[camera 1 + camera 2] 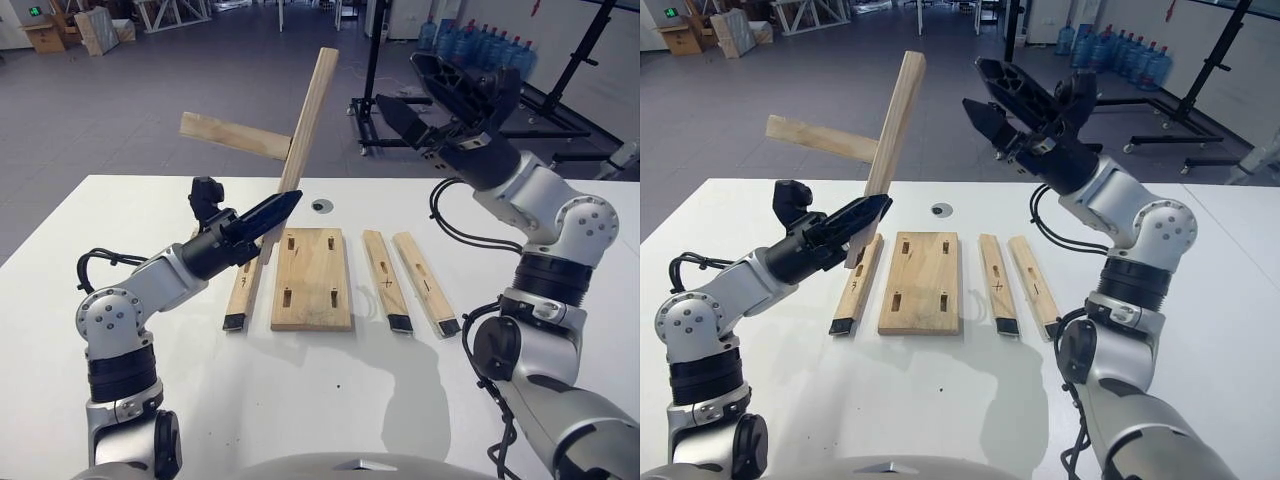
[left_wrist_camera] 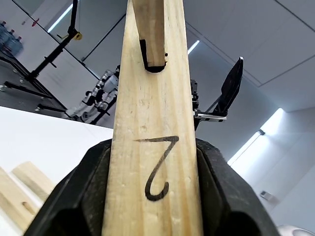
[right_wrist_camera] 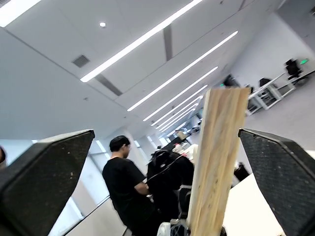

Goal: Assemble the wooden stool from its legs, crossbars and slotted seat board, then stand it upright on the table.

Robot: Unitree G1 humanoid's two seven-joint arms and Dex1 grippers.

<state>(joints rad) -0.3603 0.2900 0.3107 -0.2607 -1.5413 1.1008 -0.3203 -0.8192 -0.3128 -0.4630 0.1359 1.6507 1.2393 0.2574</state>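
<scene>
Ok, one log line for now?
left end effector: shut on leg; crossbar: in leg; right end effector: open; seat board: on table

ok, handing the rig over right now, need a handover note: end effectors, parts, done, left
Left end effector: shut on leg 2, held tilted above the table, with a crossbar seated in its slot.
Right end effector: open, raised near that leg's top, touching nothing.
Table: seat board flat, loose leg on its left, two legs on its right.
Done: one crossbar joint.
Left: other legs, seat board, standing it upright.
</scene>
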